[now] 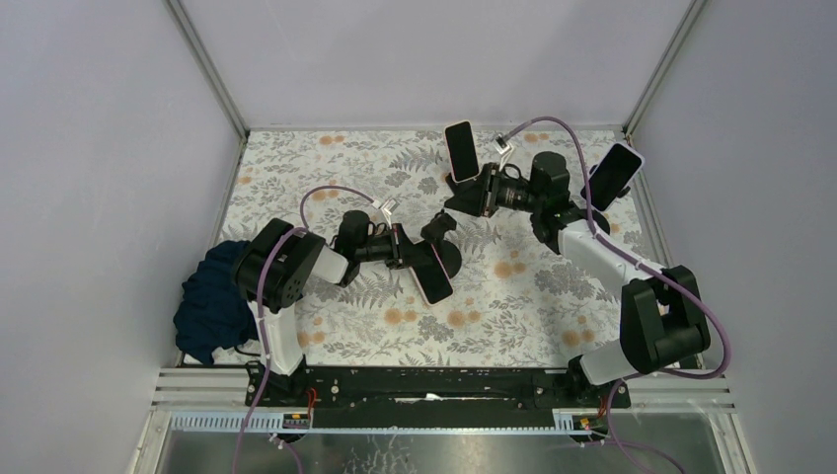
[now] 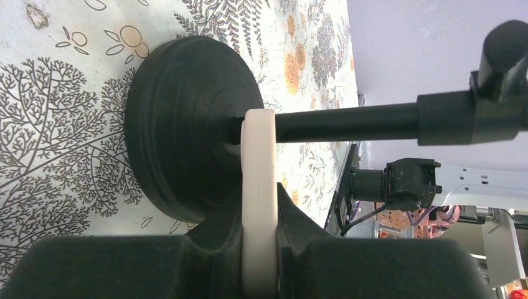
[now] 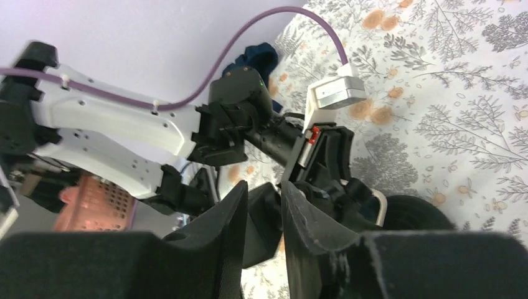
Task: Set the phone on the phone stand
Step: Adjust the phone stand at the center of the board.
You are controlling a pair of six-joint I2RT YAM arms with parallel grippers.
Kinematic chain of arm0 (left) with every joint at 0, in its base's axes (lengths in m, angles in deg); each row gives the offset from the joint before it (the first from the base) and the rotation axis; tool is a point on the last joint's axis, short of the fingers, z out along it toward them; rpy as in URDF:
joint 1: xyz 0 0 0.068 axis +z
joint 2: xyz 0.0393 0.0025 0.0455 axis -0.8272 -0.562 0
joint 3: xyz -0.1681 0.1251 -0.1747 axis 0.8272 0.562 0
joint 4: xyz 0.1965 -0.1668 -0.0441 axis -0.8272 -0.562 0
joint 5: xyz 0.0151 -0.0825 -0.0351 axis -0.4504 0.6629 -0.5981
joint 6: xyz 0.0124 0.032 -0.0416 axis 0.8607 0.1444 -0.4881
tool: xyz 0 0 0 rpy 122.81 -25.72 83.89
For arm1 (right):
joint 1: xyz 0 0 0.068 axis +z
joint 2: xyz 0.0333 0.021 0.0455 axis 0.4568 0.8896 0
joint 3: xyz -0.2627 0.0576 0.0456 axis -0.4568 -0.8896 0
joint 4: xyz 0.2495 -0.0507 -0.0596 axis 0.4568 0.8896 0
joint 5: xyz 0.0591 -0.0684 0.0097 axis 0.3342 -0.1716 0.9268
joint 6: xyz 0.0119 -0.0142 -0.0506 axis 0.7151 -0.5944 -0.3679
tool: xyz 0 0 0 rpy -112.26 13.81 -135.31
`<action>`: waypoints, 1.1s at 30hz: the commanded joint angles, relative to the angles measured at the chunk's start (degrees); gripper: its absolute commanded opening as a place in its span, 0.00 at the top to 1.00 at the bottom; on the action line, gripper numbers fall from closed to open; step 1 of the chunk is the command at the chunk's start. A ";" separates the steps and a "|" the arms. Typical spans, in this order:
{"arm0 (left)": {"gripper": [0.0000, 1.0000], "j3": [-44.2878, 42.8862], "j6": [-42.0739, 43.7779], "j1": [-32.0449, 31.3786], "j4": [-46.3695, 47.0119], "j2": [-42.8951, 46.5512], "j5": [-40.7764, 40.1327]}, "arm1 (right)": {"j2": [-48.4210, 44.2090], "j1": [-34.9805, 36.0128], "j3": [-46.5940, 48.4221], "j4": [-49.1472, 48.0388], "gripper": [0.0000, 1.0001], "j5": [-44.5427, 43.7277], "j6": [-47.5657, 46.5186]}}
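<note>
Roughly midway: the left gripper (image 2: 259, 208) has its jaws clamped on the phone (image 2: 258, 162), held on edge close against the round base of the phone stand (image 2: 187, 124) above the table (image 2: 62, 93), not yet seated up in the cradle; the right gripper (image 3: 264, 208) has its jaws narrowly apart facing the stand (whether they pinch anything I cannot tell), so seating and release remain

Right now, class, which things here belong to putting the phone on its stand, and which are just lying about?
For the job: phone held in the left gripper; black phone stand beside it.
Lying about: blue cloth at the left edge; back phone; far-right phone.
</note>
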 commanded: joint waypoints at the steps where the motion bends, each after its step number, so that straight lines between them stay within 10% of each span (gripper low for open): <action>1: 1.00 1.39 5.31 -1.37 -3.89 -1.48 -8.10 | -0.92 0.18 4.65 15.12 0.65 2.88 -15.71; 17: 1.00 0.35 6.36 -1.38 -7.53 4.33 -9.07 | -9.36 5.23 19.71 55.46 0.21 -14.61 -54.00; 33: 1.00 0.72 6.18 -1.38 -7.00 4.05 -9.03 | -5.94 15.77 20.16 53.21 0.34 -33.92 -56.71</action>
